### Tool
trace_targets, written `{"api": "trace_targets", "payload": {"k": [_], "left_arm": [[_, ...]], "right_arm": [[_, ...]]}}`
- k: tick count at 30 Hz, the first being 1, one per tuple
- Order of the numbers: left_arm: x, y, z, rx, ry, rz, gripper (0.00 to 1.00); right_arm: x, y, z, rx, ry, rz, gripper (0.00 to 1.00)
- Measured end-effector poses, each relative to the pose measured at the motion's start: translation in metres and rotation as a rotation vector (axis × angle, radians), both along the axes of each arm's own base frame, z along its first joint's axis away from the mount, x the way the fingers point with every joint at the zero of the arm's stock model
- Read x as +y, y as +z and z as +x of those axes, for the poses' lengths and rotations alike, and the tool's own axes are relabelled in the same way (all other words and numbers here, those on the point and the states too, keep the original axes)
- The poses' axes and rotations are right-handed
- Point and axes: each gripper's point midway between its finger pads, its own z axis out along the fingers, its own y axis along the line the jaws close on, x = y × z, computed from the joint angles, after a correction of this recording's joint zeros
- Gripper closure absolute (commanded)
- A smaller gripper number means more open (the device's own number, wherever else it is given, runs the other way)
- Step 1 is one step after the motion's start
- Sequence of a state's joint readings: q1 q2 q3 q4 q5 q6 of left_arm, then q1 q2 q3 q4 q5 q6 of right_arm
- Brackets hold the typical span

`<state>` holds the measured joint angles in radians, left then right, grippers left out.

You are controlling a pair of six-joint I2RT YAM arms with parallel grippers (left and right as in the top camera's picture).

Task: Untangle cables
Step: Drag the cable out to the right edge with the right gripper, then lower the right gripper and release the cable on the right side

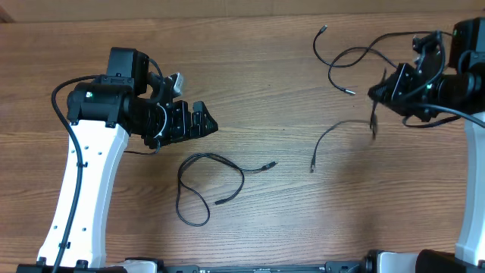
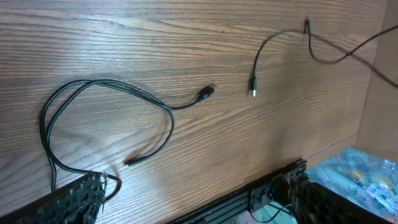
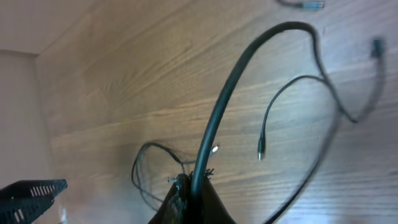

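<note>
3 thin black cables are seen spread over the wooden table (image 1: 265, 91), none crossed with another. A looped cable (image 2: 109, 83) is laid left of centre, just below the left gripper (image 1: 206, 121), with 1 closed loop at its left and 1 plug end pointed to the right, the other to the left. A curved cable (image 1: 324, 134) is set right of centre, its plug end turned down toward the near edge and its other end carried up to a blurred spot just under the right gripper (image 1: 377, 97). An upper cable (image 1: 353, 49) is curled near the far right of the table, beside that gripper. In the left wrist view the left fingers (image 2: 74, 198) are shown spread wide, released, with nothing held between them. In the right wrist view the right claw is shown clenched on a cable, which is raised from between the fingertips and arched away over the table. Which of the 2 right-hand cables is grasped cannot be told for certain.
</note>
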<state>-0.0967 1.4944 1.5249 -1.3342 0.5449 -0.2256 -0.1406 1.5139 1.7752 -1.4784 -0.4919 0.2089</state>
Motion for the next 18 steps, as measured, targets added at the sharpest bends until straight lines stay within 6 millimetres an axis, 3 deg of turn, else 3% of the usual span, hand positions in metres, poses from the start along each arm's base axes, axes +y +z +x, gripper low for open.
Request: {"api": "trace_targets", "payload": {"k": [7,18], "left_arm": [[0.000,0.000,0.002,-0.008,0.000,-0.001,0.03],[0.000,0.000,0.002,-0.008,0.000,-0.001,0.03]], "right_arm": [[0.010,-0.024,-0.006,0.073,0.025,0.085,0.96],[0.055,0.007,-0.012,-0.004,0.195,0.322,0.96]]}}
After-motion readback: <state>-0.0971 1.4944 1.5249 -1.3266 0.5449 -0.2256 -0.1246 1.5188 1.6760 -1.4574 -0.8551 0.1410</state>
